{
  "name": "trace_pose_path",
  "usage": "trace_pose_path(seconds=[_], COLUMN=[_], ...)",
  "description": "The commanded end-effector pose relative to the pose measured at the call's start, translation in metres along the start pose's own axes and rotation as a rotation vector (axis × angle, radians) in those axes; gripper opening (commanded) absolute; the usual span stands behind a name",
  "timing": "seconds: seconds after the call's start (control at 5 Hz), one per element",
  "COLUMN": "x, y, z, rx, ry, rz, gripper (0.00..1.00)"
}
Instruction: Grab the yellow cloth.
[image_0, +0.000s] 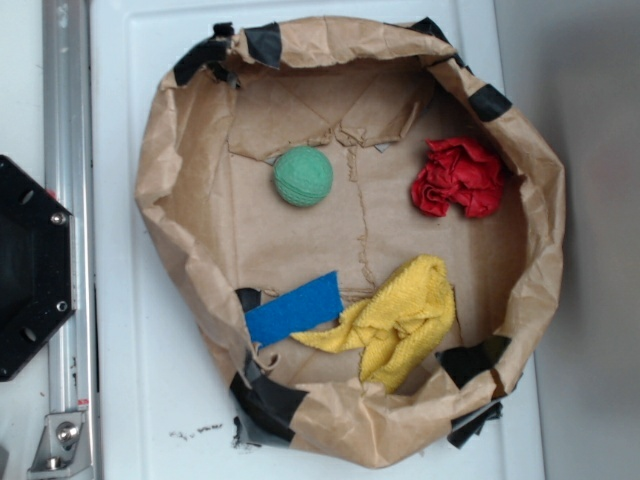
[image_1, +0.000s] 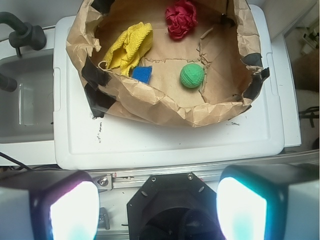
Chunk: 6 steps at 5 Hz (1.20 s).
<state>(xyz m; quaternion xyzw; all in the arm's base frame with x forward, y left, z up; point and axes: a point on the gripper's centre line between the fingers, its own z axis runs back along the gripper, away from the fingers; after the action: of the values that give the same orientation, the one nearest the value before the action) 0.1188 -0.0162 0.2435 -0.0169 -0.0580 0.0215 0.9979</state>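
Note:
The yellow cloth lies crumpled inside a brown paper basin, against its near wall in the exterior view. In the wrist view it is at the basin's far left. My gripper shows only in the wrist view, at the bottom edge, high above the robot's black base. Its two fingers stand wide apart with nothing between them. It is well away from the cloth, outside the basin.
In the basin also lie a green ball, a crumpled red cloth and a flat blue strip. The basin rests on a white lid. A metal rail and black base sit at left.

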Motion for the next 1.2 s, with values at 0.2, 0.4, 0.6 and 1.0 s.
trace_pose_path(seconds=[0.2, 0.4, 0.6, 1.0], x=[0.035, 0.062, 0.091, 0.148], y=[0.015, 0.023, 0.026, 0.010], z=[-0.021, -0.039, -0.059, -0.125], rx=[-0.195, -0.225, -0.233, -0.256], ry=[-0.035, -0.081, -0.166, -0.164], rz=[0.170, 0.280, 0.325, 0.412], gripper=[1.00, 1.00, 1.00, 1.00])
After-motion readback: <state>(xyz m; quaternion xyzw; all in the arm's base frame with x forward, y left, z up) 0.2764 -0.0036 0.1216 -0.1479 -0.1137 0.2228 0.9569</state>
